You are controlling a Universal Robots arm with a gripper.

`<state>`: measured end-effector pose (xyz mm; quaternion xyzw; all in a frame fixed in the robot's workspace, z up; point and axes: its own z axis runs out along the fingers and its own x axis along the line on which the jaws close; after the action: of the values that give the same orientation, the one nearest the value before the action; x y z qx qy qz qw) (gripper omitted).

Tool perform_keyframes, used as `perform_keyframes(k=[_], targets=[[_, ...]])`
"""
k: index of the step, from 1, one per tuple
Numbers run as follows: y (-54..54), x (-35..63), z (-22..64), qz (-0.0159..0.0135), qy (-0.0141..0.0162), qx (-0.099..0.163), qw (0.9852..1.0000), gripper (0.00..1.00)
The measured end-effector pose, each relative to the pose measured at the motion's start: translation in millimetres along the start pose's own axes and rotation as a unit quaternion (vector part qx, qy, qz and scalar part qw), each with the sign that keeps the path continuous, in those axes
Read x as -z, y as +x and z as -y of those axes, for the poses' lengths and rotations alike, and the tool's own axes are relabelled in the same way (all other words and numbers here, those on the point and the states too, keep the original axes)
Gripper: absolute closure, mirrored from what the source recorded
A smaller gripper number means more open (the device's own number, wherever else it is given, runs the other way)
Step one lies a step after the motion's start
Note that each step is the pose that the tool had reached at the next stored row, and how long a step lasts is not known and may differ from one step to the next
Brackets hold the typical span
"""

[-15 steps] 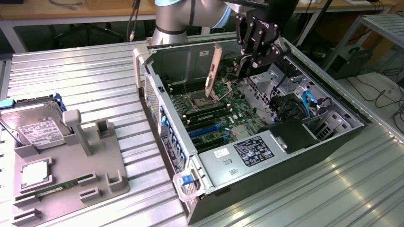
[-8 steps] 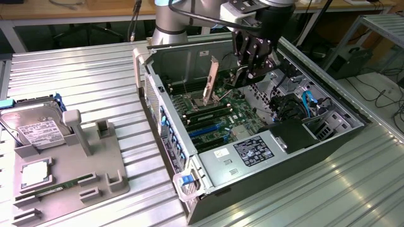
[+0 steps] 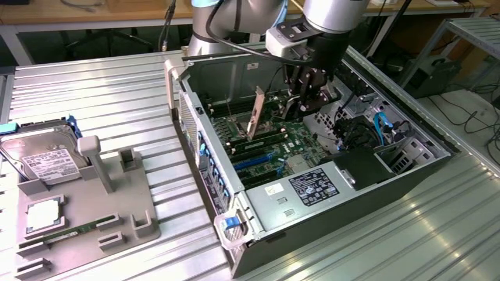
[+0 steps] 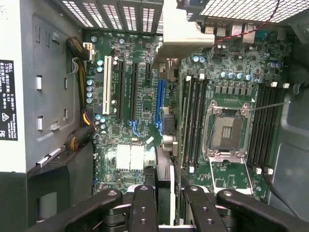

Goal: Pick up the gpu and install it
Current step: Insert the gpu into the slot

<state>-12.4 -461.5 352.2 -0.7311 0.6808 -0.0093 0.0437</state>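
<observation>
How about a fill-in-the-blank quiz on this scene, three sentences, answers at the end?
1. The gripper is closed on the ____, held edge-on above the motherboard.
2. The long slot nearest the held card is coloured ____.
3. The silver box with a white label on the gray holder is a hard ____.

Missing words: gpu; blue; drive

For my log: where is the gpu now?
In the exterior view the gpu stands upright inside the open computer case, above the motherboard, gripped by the tool.

A ribbed metal tabletop [image 3: 117,99] fronts wooden benches [image 3: 70,14] and floor cables [image 3: 472,120].
</observation>
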Motion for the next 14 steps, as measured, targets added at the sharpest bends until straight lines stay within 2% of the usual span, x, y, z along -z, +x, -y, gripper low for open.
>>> perform_keyframes(k=[12, 13, 14], targets=[[-0.2, -2.5, -2.0, 0.0001, 0.0006, 0.0, 1.0, 0.73], [-0.1, -2.8, -2.1, 0.0013, 0.0006, 0.0, 1.0, 0.73], [-0.1, -3.3, -2.1, 0.0049, 0.0009, 0.0, 1.0, 0.73]])
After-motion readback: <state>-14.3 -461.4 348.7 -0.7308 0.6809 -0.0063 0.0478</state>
